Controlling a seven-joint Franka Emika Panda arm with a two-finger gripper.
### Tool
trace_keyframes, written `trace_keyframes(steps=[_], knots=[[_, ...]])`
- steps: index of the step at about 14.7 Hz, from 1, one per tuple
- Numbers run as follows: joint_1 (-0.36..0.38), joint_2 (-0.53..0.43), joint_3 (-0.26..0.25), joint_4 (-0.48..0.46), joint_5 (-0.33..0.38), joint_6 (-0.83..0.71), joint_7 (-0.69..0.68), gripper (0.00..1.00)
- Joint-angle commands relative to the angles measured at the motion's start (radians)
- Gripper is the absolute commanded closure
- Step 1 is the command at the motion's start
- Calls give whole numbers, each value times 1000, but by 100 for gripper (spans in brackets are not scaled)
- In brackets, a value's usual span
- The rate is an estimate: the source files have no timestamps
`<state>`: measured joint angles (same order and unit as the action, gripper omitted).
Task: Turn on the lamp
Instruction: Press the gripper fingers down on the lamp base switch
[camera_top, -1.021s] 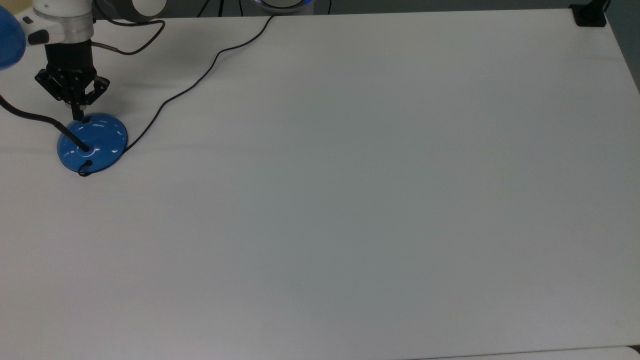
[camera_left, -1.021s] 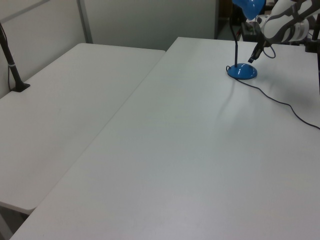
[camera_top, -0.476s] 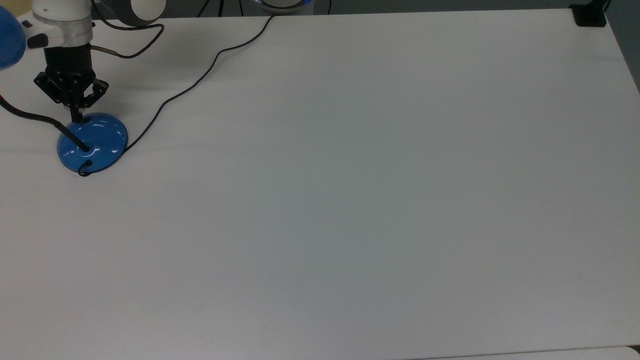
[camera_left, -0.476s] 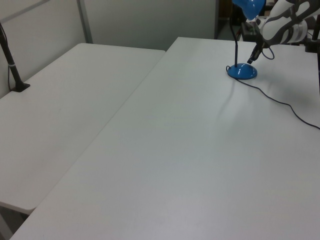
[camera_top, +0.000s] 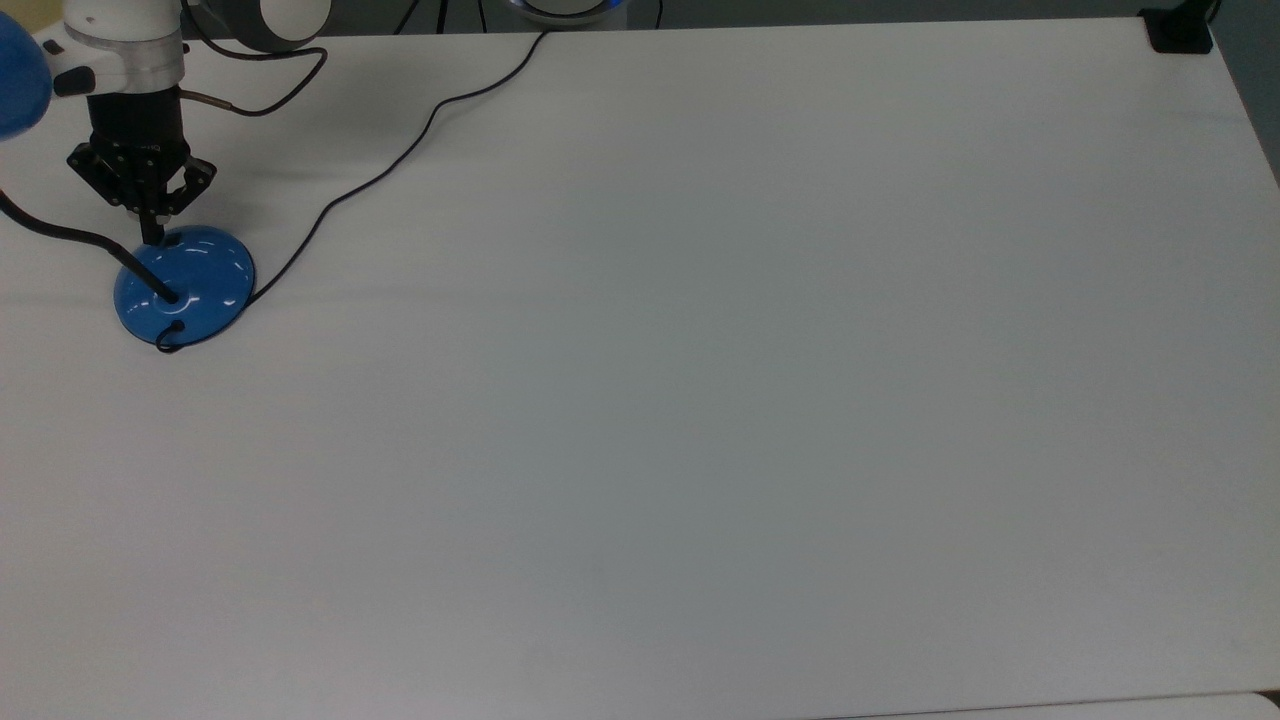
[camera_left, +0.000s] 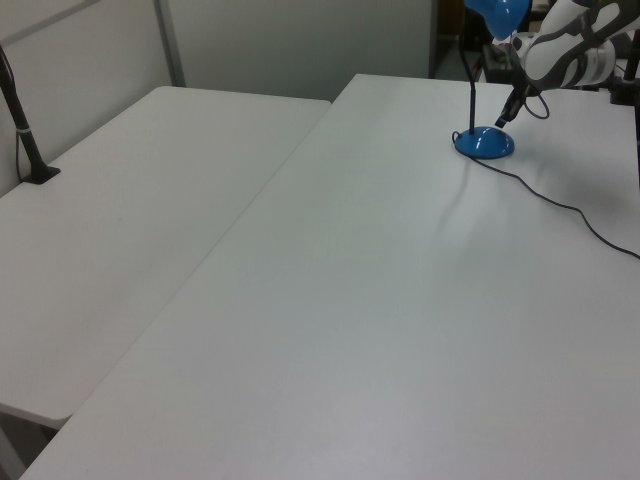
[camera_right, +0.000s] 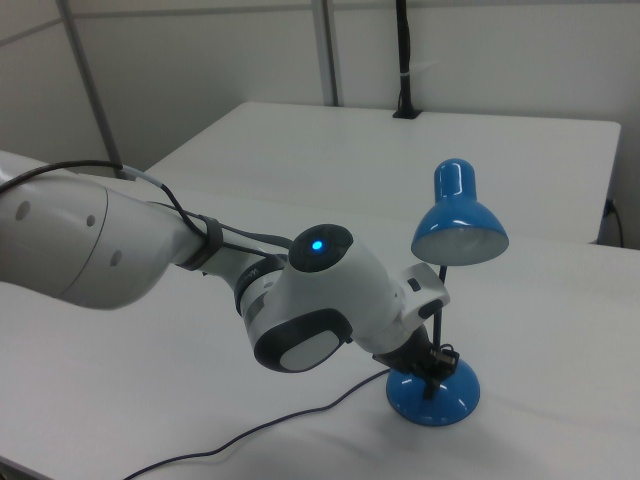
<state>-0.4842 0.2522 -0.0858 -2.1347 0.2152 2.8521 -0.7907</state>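
Since a second ago the hand (camera_top: 152, 236) has barely moved and now rests its pressed-together fingertips at the far rim of the lamp (camera_top: 185, 285). Glossy and dome-shaped, the blue base catches pale highlights; a black bendy gooseneck rises from its middle to a rounded blue shade (camera_right: 459, 221), unlit inside. A thin black cord (camera_top: 400, 160) snakes from the base across the matte white worktop (camera_top: 700, 400). Lamp and hand sit near the top view's upper left corner.
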Motion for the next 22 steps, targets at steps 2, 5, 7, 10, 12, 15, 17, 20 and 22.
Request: trace_keyframes(steps=[2,5,7,10,12,15,17,20,22], knots=[[-2,-10,3,-22,18,12,7,100],[-2,-10,3,-30,18,12,7,100],[-2,-7,3,-30,18,12,7,100],[-1,-2,3,-30,18,13,8,100],[-1,-2,3,-27,18,13,10,100],[1,9,3,-24,18,15,10,100],[2,12,5,-24,18,15,10,100],[4,22,5,-22,18,15,10,100],[6,28,5,-22,18,15,10,100]])
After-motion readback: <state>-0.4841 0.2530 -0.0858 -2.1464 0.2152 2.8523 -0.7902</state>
